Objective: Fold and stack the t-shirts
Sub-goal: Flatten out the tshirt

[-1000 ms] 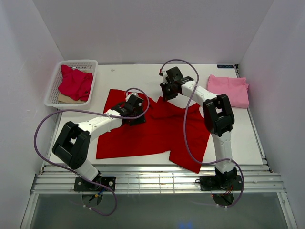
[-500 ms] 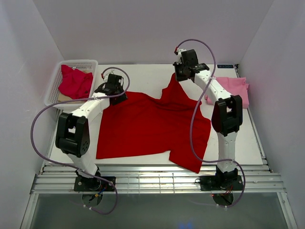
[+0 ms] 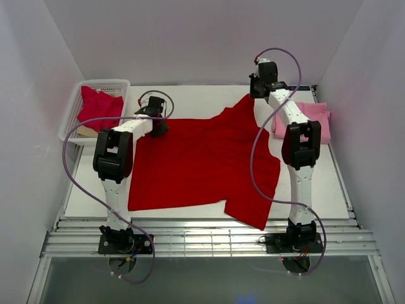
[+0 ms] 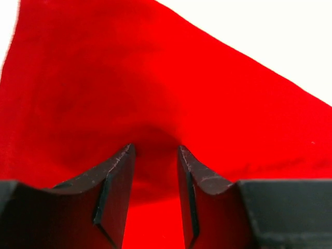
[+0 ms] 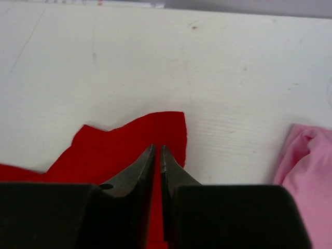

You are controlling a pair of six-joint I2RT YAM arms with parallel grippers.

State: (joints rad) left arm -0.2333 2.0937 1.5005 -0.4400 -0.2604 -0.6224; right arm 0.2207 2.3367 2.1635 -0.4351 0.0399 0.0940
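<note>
Nearest the arm bases, spread open on the white table: the red shirt. Lying mostly flat, with a roughly straight near hem and a sleeve flopped out at the near right corner. Only shallow creases across the middle.

At the red shirt's far left corner: the left gripper, set low against the cloth. Partly open over it, as seen from the left wrist, with the black fingers clearly apart and red fabric nearly smooth in between them.

At the red shirt's far right corner: the right gripper, pinching the very tip of cloth drawn out there into a point. Pressed almost together on the red edge, with barely a sliver left between the fingers. Bare white table just beyond that tip.

To the right of the red shirt, clear of it and level with its far edge: the pink shirt, folded into a rough rectangle.

To the left of the red shirt's far left corner, just beside it: the white mesh basket. Inside, the crimson shirt, crumpled, on top of something tan too hidden to make out.
</note>
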